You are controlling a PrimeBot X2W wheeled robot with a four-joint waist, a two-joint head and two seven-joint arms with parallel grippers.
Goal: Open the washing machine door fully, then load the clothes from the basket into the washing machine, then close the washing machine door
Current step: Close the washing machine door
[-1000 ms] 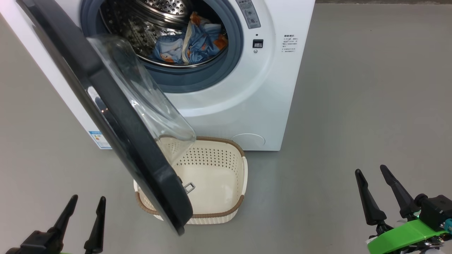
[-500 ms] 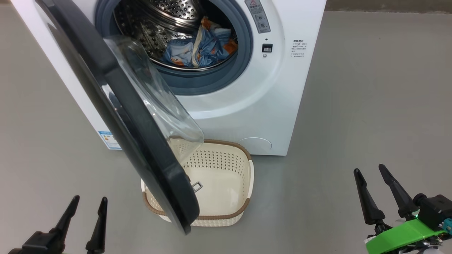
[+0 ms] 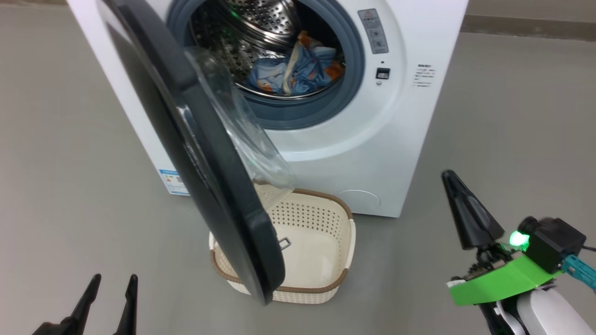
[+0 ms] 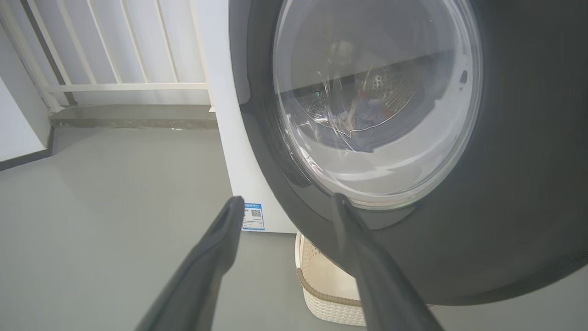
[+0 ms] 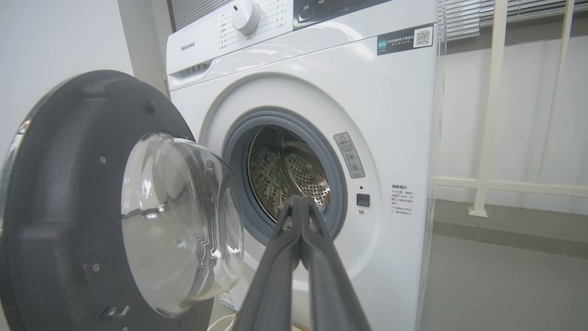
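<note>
In front of washing machine [image 3: 354, 153]: door [image 3: 205, 153] hangs open, clothes [image 3: 298, 74] inside drum [image 3: 260, 28], basket [image 3: 321, 242] at machine base, partly under door edge. R gripper [image 3: 450, 176] fingers pinched together, holding nothing, off machine's right side, well apart from door. L gripper [image 3: 114, 278] spread wide, holding nothing, near door's outer face, not touching.

Bright, even, soft light in all three views. The grey floor [image 3: 512, 116] holds only faint, blurred shadows. White glare streaks the glass of the washing machine door [image 5: 179, 220], left of centre in my right wrist view. My left gripper [image 4: 288, 199] and right gripper [image 5: 301, 198] look soft and out of focus at the bottom edges. The washing machine [image 5: 404, 115] bows slightly toward the frame's right side. A green lamp [image 3: 516, 238] glows, washed white, lower right of the head view.
</note>
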